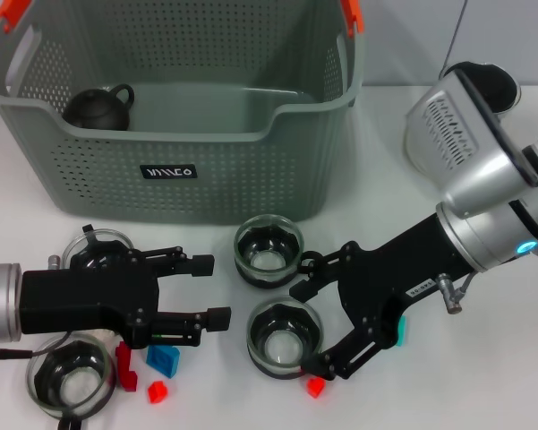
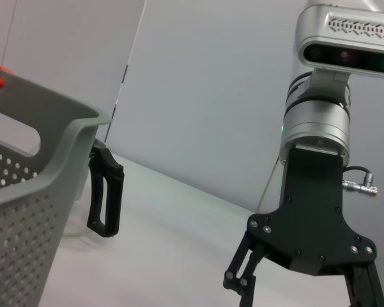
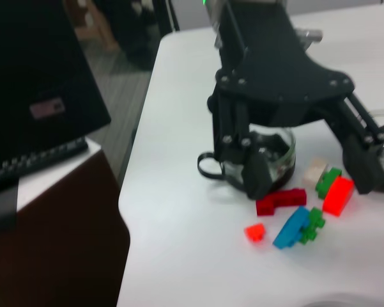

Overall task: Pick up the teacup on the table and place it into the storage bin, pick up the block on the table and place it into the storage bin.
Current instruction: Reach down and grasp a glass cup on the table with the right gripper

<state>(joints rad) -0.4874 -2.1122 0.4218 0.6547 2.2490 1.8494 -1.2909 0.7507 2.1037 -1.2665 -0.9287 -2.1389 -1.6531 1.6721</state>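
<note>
Blocks lie nearest, along the table's (image 1: 376, 197) front edge: a small red cube (image 1: 157, 391), a blue block (image 1: 165, 360) and a dark red piece (image 1: 123, 362) under the left gripper (image 1: 210, 290), and another red cube (image 1: 316, 387) by the right gripper's lower fingertip. The blue block lies flat, its long axis roughly across the table.

Two glass teacups sit at the left: one (image 1: 70, 382) at the front corner, one (image 1: 97, 251) largely hidden behind the left gripper's body. The left gripper lies low over the table, fingers spread and holding nothing, pointing toward the middle.

Centre front, a teacup (image 1: 285, 335) stands upright, mouth up, between the right gripper's (image 1: 306, 326) spread fingers; whether the fingers touch it cannot be told. Just behind stands another teacup (image 1: 268, 249), close to the right gripper's upper finger.

Farthest back is the bin (image 1: 206, 170), long axis across the table, label facing forward. A dark teapot (image 1: 98, 108) sits in its left corner.
</note>
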